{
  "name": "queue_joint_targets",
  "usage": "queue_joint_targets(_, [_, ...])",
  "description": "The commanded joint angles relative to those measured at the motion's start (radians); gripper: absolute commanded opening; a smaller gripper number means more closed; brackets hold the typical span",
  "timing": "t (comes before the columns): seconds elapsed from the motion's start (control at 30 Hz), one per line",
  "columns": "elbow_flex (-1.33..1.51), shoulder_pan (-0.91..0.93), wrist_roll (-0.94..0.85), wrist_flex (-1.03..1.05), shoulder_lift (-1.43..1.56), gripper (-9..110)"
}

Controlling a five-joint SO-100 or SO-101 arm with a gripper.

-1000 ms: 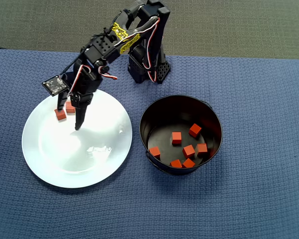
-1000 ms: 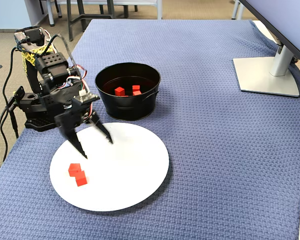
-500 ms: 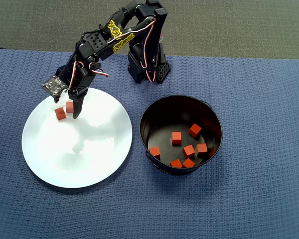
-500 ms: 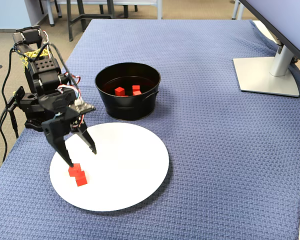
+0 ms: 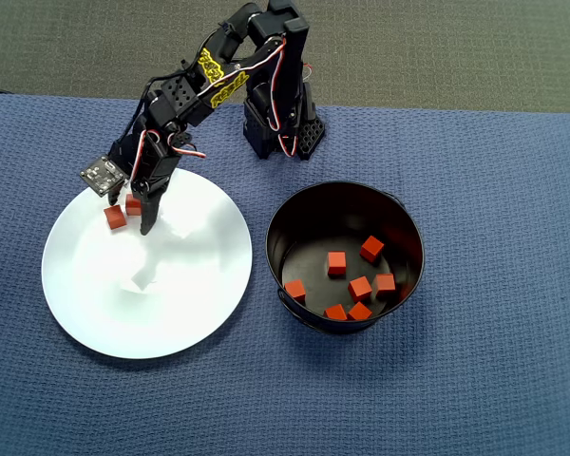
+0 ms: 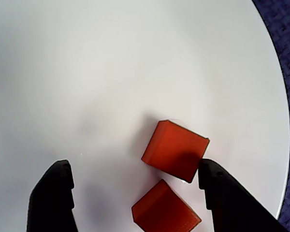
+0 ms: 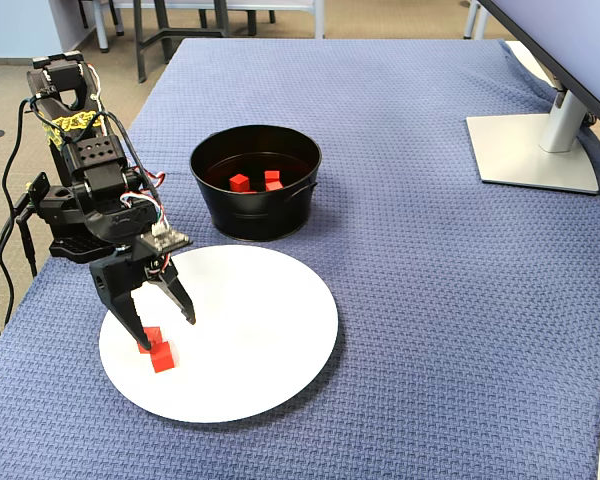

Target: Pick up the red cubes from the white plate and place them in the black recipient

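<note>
Lowered end effector [image 6: 135,193] straddles cubes [image 6: 175,149] on plate [image 6: 135,58].

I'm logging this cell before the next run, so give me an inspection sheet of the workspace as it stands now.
Surface: blue woven cloth covers the table, lying flat.
Job's things: white plate holds two red cubes near its rim; black pot holds seven more cubes.
Clutter: nothing seen on the cloth near the plate or the pot.
Tool: tool open, low over the plate, fingers on either side of the two cubes; one fingertip at the farther cube's corner.
Cables: arm wiring along the links; black leads hang off the table edge beside the base.
Surroundings: monitor stand on the far side; chair legs and floor beyond.
</note>
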Motion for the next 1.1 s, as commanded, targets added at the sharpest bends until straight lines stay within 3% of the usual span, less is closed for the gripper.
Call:
queue_joint_targets(0.0, [-0.048, -0.006, 0.057, -0.011, -0.009, 25])
queue_joint_targets(0.6, [-0.163, 0.089, 0.110, 0.074, 0.011, 23])
queue_joint_targets(1.07, [-0.161, 0.089, 0.284, -0.106, -0.104, 22])
